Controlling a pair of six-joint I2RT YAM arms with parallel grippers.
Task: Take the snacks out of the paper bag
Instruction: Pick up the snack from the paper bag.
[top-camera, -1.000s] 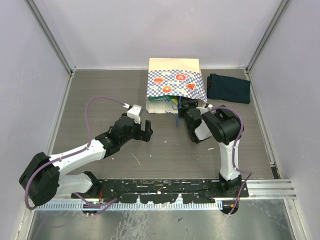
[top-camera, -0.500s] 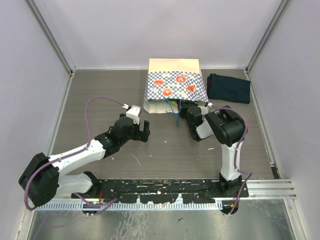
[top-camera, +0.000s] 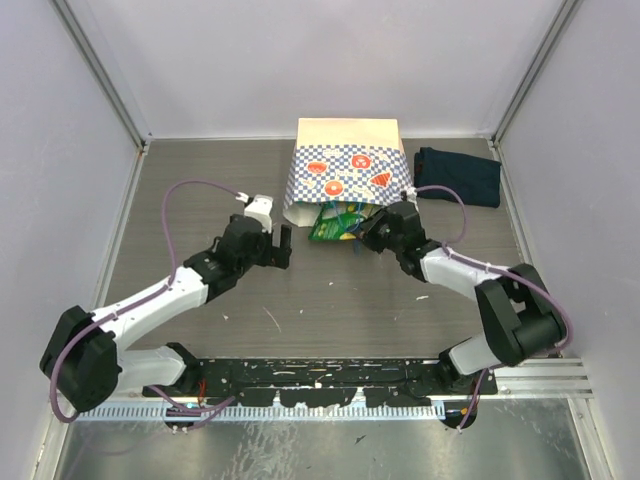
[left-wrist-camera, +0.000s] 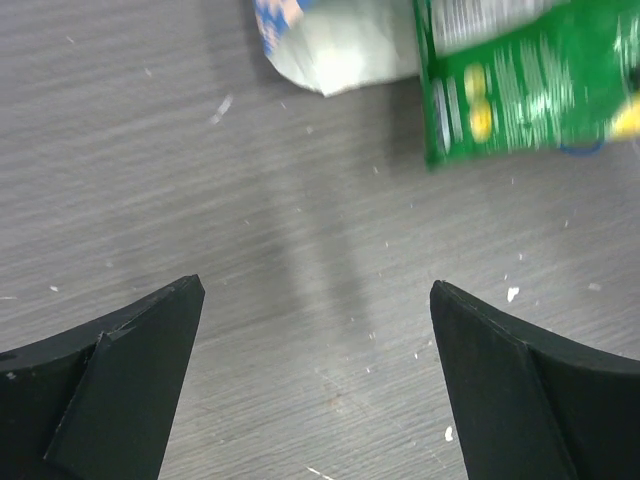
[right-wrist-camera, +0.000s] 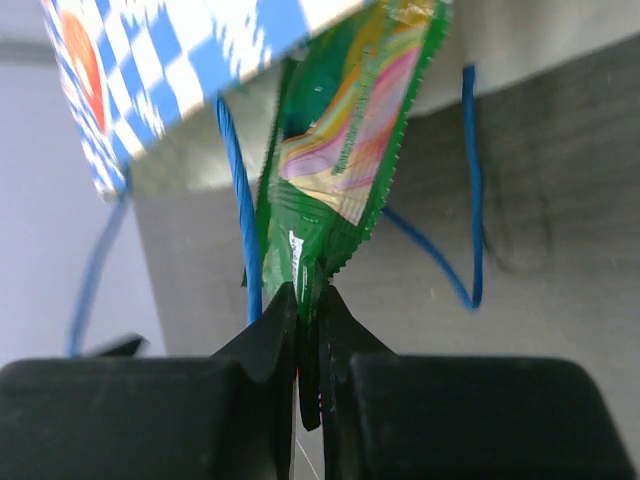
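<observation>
The paper bag (top-camera: 345, 165) lies flat at the far middle of the table (top-camera: 330, 300). It is cream at its far end, with a blue-and-white checkered band and orange-red round pictures toward its mouth, which faces the near side. A green snack packet (top-camera: 328, 228) sticks out of that mouth, most of it showing just near of the bag's edge. Whether it rests on the table or is lifted clear cannot be told. It is flat and glossy with a saw-toothed edge. One face shows a swirl of pink, yellow and green, and the other carries small white print and yellow marks on green. The right gripper (right-wrist-camera: 308, 300) has its jaws pinched almost together on the packet's edge, the film squeezed between the fingertips. Thin blue cord handles (right-wrist-camera: 470, 190) loop down on either side of the packet. The left gripper (left-wrist-camera: 315, 290) hangs over bare table just left and near of the bag's mouth, its jaws spread wide with nothing between them. A dark navy folded cloth (top-camera: 457, 177) lies right of the bag, apart from it.
</observation>
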